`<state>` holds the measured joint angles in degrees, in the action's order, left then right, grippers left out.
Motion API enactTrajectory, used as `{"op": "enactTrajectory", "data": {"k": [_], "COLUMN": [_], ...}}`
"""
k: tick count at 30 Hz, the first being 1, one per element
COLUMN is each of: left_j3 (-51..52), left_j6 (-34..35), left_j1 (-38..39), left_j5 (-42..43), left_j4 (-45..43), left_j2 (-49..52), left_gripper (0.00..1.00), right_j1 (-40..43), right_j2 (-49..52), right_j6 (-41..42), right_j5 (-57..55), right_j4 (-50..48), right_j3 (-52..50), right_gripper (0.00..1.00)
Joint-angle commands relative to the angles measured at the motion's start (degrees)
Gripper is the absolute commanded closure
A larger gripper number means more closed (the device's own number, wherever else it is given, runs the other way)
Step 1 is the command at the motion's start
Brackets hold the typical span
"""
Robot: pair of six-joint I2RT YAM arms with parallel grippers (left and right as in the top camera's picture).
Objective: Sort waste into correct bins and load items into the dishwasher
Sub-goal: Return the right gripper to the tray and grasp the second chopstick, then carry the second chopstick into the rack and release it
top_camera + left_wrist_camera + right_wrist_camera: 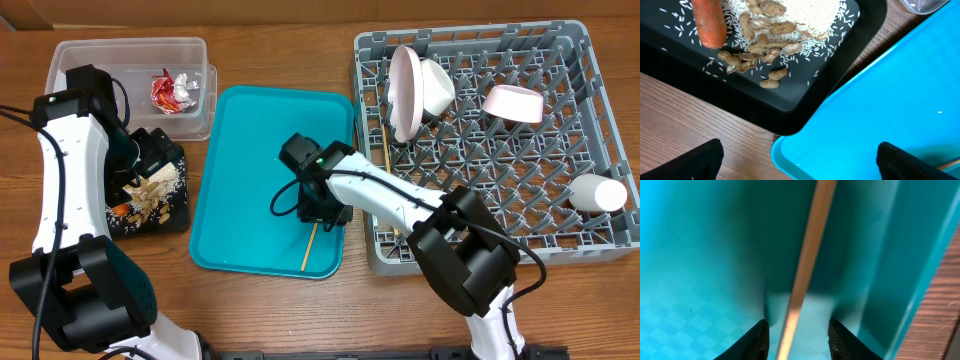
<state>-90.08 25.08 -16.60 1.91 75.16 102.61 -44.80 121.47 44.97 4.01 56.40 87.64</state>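
While the foil wrapper (172,90) is lying in the clear tub (90,55) to the upper left of the teal tray (245,140), the carrot (709,22) and peanut scraps (765,45) are sitting in the black tray (790,97) just left of it, where the left tool (800,162) is hovering spread and empty. On the teal tray's right side, the right tool (798,337) is straddling one chopstick (807,255), fingers spread, not pinching. Right of the teal tray, the grey rack (470,38) is holding the plate (403,90), two bowls (513,103) and the cup (600,193).

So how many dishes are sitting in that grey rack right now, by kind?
Bowls: 2
Plate: 1
Cup: 1
Total in the grey rack: 4
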Motion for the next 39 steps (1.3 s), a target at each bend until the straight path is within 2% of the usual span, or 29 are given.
{"op": "enactTrajectory", "data": {"k": [1, 4, 7, 12, 15, 20, 23, 30, 33, 39], "left_j3": [-0.1, -0.1, -0.1, -0.1, -0.1, -0.1, -0.1, -0.1, -0.1, -0.1], "left_j6": [0.2, 0.2, 0.2, 0.2, 0.2, 0.2, 0.2, 0.2, 0.2, 0.2], "left_j1": [0.1, 0.1, 0.1, 0.1, 0.1, 0.1, 0.1, 0.1, 0.1, 0.1], "left_j5": [-0.4, -0.4, -0.4, -0.4, -0.4, -0.4, -0.4, -0.4, -0.4, -0.4], "left_j4": [-0.2, -0.2, -0.2, -0.1, -0.1, -0.1, -0.1, -0.2, -0.2, -0.2], "left_j2": [-0.4, -0.4, -0.4, -0.4, -0.4, -0.4, -0.4, -0.4, -0.4, -0.4], "left_gripper": [0.00, 0.00, 0.00, 0.00, 0.00, 0.00, 0.00, 0.00, 0.00, 0.00], "right_j1": [-0.5, -0.5, -0.5, -0.4, -0.1, 1.4, 3.1, 6.2, 9.4, 16.6], "right_j2": [1.7, 2.1, 2.1, 1.9, 1.3, -1.3, -4.6, -14.2, -16.1, -15.9], "right_j6": [1.8, 3.2, 3.3, 3.0, 2.6, -2.8, -3.9, -12.9, -19.7, -23.0], "right_j5": [-0.3, -0.8, -0.9, -0.9, -0.9, -1.8, -4.7, -8.5, -9.0, -9.0], "right_j4": [-0.1, 0.7, 0.9, 1.7, 2.6, 4.4, 8.1, 12.5, 15.2, 17.7], "right_j3": [-0.3, -0.3, -0.3, 0.6, 2.2, 5.7, 8.6, 10.9, 10.9, 9.9], "right_gripper": [0.63, 0.72, 0.85, 0.94, 0.94, 0.94, 0.94, 0.94, 0.94, 0.94]}}
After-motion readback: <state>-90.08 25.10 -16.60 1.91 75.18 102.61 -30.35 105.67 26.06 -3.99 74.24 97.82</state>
